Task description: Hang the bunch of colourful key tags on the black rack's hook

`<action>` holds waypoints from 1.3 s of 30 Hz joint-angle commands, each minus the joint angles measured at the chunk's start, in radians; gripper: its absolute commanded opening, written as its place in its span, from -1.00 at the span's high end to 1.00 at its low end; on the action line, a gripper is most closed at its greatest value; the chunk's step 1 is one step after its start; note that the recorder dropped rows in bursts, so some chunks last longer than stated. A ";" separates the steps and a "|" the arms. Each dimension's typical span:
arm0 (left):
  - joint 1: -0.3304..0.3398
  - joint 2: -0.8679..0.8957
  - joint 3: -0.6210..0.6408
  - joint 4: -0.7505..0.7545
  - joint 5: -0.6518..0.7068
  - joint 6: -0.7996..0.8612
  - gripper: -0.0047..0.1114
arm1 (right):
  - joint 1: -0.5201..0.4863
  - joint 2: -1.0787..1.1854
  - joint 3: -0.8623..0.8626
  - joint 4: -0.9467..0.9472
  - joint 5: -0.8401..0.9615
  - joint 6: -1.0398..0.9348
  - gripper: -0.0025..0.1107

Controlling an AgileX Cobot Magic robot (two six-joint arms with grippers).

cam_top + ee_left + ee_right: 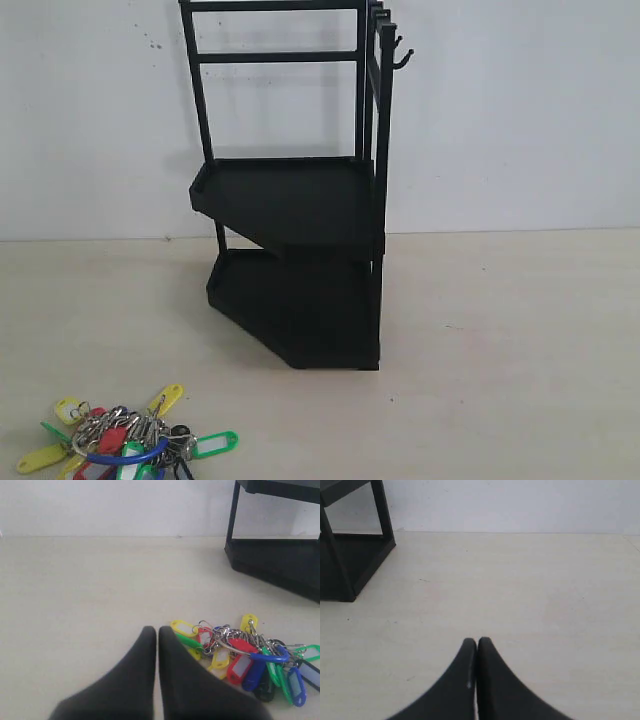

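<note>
Progress on the task is nil, as far as you can see. The colourful key tag bunch [130,445] lies flat on the table [500,340], at the near left corner of the exterior view. It is well apart from the black rack [290,260] and far below the hook [401,55], which juts bare from the top of the rack's right upright.

Your left jaws are pressed together with nothing between them. In the left wrist view their tips sit just beside the bunch, not on it. Your right jaws are likewise closed on nothing, over bare table with the rack's foot off to one side.

So every step is left to you:
- Part the left jaws and get them round the bunch, best by its blue loop [270,656], which lies on top of the tags.
- Lift the bunch and carry it up to the hook.
- Slip the loop over an upturned prong.

I judge that last step the fiddly one, since the hook is thin and sits high.
</note>
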 commanded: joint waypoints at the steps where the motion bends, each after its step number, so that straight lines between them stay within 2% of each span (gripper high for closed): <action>1: 0.004 -0.002 -0.001 -0.007 -0.016 -0.010 0.84 | -0.002 -0.004 0.000 0.000 -0.015 -0.004 0.96; 31: 0.004 -0.002 -0.001 -0.007 -0.016 -0.010 0.84 | -0.002 -0.004 0.000 0.000 -0.017 -0.004 0.96; 35: 0.004 -0.002 -0.001 -0.007 -0.016 -0.010 0.84 | -0.002 -0.004 0.000 0.000 -0.063 -0.013 0.96; 39: 0.004 -0.002 -0.001 -0.007 -0.016 -0.010 0.84 | -0.002 -0.004 0.000 0.000 -0.190 -0.011 0.96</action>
